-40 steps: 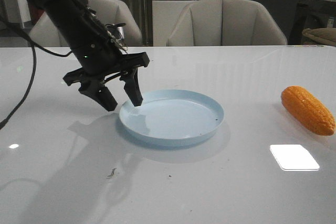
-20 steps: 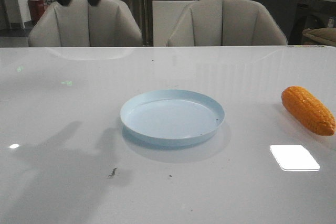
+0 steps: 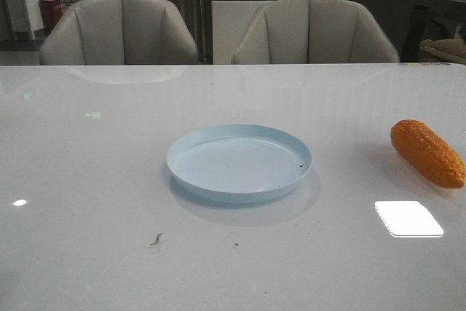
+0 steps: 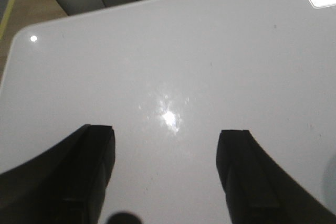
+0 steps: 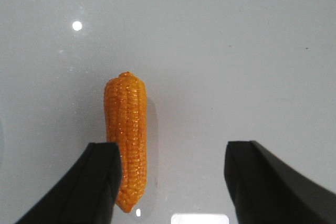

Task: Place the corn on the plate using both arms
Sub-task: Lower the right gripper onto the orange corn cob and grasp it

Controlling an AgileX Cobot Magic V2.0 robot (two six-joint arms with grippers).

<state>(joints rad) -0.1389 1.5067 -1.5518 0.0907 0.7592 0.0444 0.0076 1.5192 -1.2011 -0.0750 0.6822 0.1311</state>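
A pale blue plate sits empty at mid-bench, with the orange corn lying well apart from it, off toward the robot's right side. The cob rests flat on the white surface, one end angled toward the plate and the other toward the bench's near right edge.

Only a small dark bit of the right arm shows in the front view, at the top right edge. The right wrist view finds the right tool hanging above the corn with its jaws spread wide, but off-centre: the cob sits close beside one finger, with open bench between it and the other finger. The left tool, jaws likewise wide and gripping nothing, hovers over bare bench away from the plate; whether it is near the plate cannot be told from that view.

The step in hand appears to be the right arm's approach for the pick-up. To do it well, the tool should shift sideways until the corn lies midway between the fingers, then descend so the jaws close across the cob's thick middle rather than its tapered tip. The bumpy, rounded toy may roll on the glossy bench if one finger touches first, so a centred, level descent matters. Once lifted, the cob needs carrying toward the plate and setting down inside the rim.
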